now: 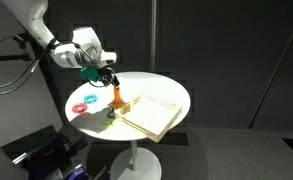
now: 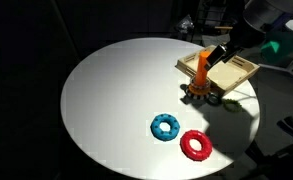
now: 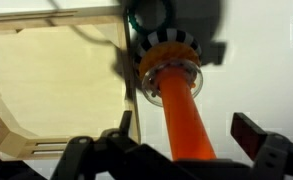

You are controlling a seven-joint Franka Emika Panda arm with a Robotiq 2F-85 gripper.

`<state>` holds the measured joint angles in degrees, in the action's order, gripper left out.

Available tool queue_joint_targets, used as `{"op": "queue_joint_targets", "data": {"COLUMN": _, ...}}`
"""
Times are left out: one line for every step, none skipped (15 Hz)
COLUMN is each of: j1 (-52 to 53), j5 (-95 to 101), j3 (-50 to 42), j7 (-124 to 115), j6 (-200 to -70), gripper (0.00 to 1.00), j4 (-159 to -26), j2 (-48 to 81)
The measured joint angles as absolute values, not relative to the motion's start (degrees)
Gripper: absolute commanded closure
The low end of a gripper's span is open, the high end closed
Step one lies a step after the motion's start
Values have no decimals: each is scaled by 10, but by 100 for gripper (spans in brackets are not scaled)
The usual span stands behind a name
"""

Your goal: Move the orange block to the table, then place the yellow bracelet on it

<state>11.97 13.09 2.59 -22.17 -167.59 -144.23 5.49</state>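
The orange block's upright stick (image 3: 179, 110) rises toward the wrist camera. It also shows in both exterior views (image 1: 118, 97) (image 2: 201, 70), standing at the edge of the tan tray. The yellow bracelet (image 3: 169, 46), striped with dark marks, sits around the stick's foot. My gripper (image 3: 184, 135) (image 1: 108, 75) (image 2: 218, 55) is open, its two fingers on either side of the stick's top without touching it. The round white table (image 1: 161, 86) (image 2: 106, 90) carries everything.
The tan wooden tray (image 1: 151, 113) (image 2: 231, 72) (image 3: 56, 90) lies next to the stick. A blue ring (image 1: 89, 100) (image 2: 166, 127) and a red ring (image 1: 79, 108) (image 2: 195, 145) lie on the table. A dark green piece (image 3: 148, 12) sits beyond the bracelet.
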Motion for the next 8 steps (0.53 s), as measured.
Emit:
{"op": "queue_joint_targets", "data": {"j1": 118, "j5": 96, "j3": 34, "j7": -202, "j6": -1657, "gripper": 0, "j4": -1443, "j2": 51}}
{"op": "queue_joint_targets", "data": {"j1": 117, "j5": 65, "j3": 42, "j7": -184, "j6": -1635, "gripper": 0, "j4": -1443, "j2": 46}}
{"op": "queue_joint_targets", "data": {"j1": 116, "j5": 39, "j3": 48, "j7": -169, "j6": -1612, "gripper": 0, "j4": -1443, "j2": 38}}
{"op": "queue_joint_targets", "data": {"j1": 115, "j5": 23, "j3": 50, "j7": -159, "j6": -1588, "gripper": 0, "j4": -1443, "j2": 28}}
{"op": "queue_joint_targets", "data": {"j1": 113, "j5": 12, "j3": 51, "j7": -153, "j6": -1564, "gripper": 0, "j4": -1443, "j2": 18}}
{"op": "queue_joint_targets", "data": {"j1": 111, "j5": 9, "j3": 51, "j7": -150, "j6": -1542, "gripper": 0, "j4": -1443, "j2": 6}}
{"op": "queue_joint_targets", "data": {"j1": 106, "j5": 9, "j3": 51, "j7": -149, "j6": -1523, "gripper": 0, "j4": -1443, "j2": -4}}
{"op": "queue_joint_targets", "data": {"j1": 102, "j5": 9, "j3": 50, "j7": -148, "j6": -1509, "gripper": 0, "j4": -1444, "j2": -13}}
